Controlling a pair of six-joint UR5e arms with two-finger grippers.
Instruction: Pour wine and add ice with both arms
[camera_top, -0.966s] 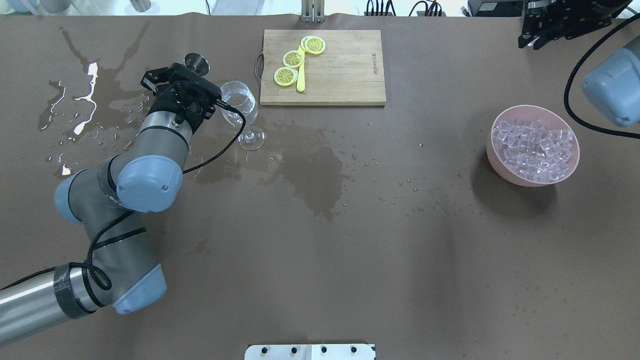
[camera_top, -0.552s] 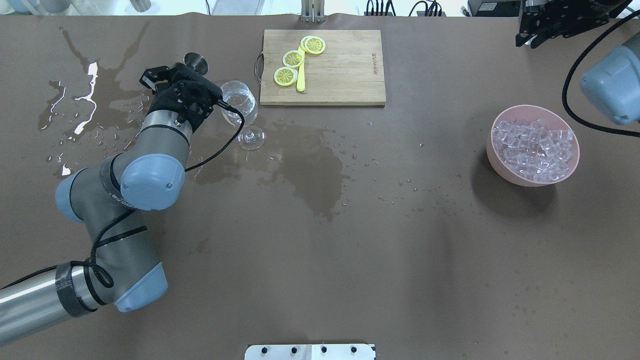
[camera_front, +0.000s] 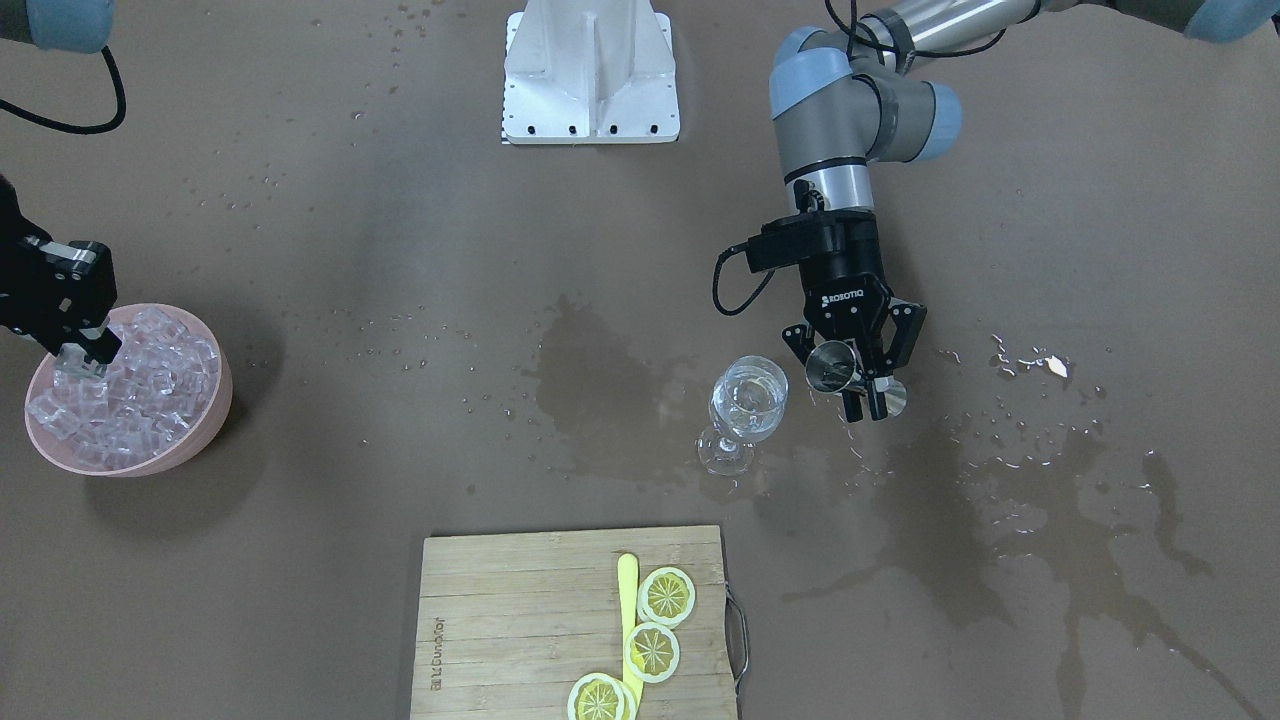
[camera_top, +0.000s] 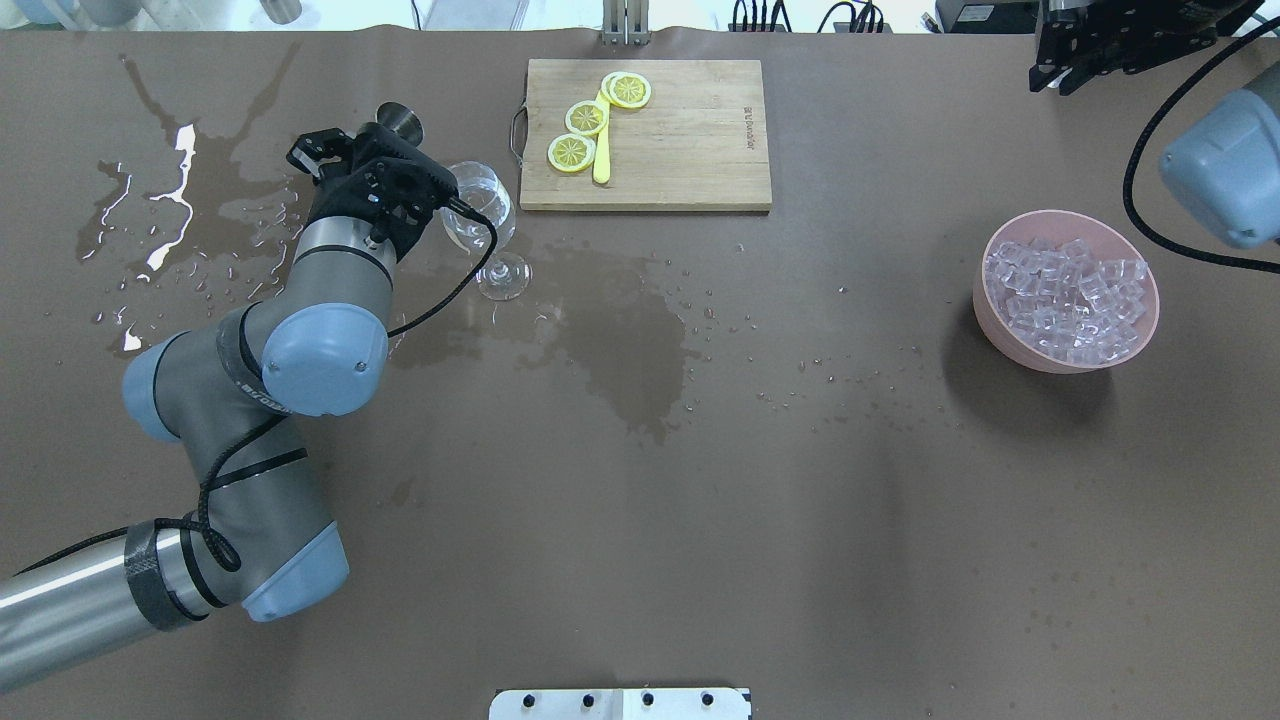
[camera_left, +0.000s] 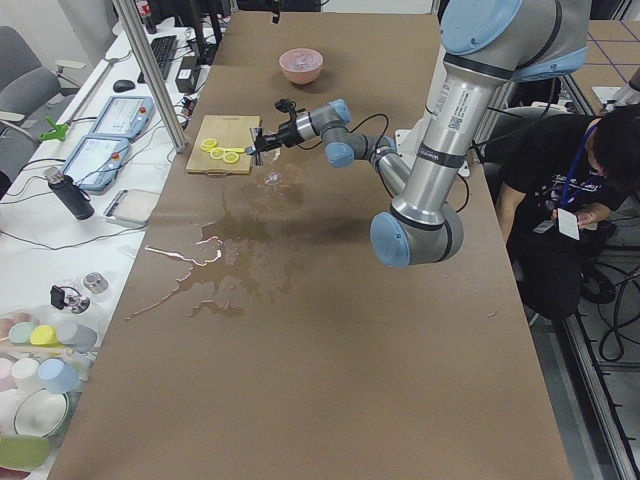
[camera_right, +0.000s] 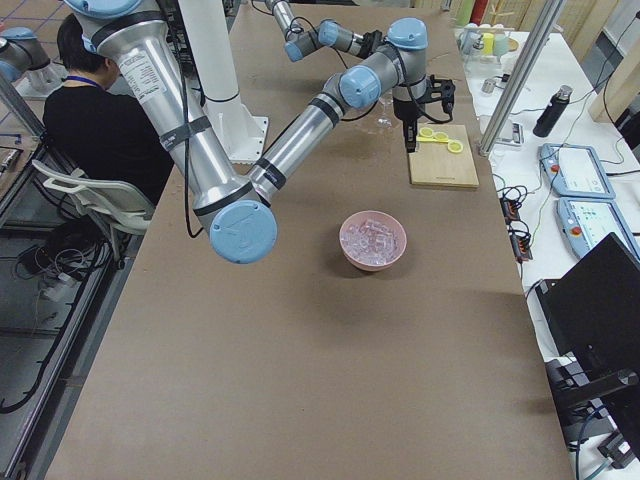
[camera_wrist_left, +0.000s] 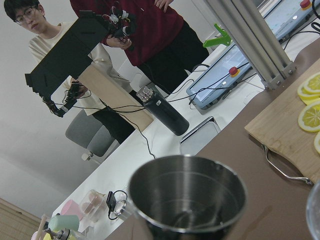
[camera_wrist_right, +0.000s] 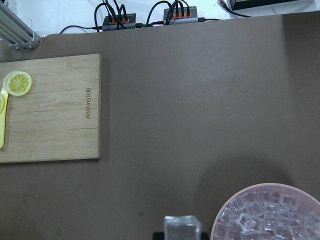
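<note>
My left gripper (camera_front: 862, 400) is shut on a steel jigger (camera_front: 830, 366) held tilted just beside the wine glass (camera_front: 748, 400), its mouth turned toward the glass. In the left wrist view the jigger (camera_wrist_left: 187, 197) looks nearly empty. The glass (camera_top: 480, 205) stands upright with clear wine in its bowl. My right gripper (camera_front: 80, 352) hangs high above the pink bowl's (camera_front: 218, 405) edge, shut on one ice cube (camera_wrist_right: 182, 229). The bowl (camera_top: 985, 300) is full of ice (camera_top: 1065, 295).
A wooden cutting board (camera_top: 680, 140) with lemon slices (camera_top: 585, 118) lies behind the glass. Wet patches (camera_top: 620, 340) darken the table's middle, and a puddle (camera_top: 170, 210) sits at far left. The white base block (camera_front: 590, 70) is at the robot's side.
My left gripper has shifted slightly toward the glass and the board with the jigger. The right gripper has drifted a little further toward the table's far edge.
</note>
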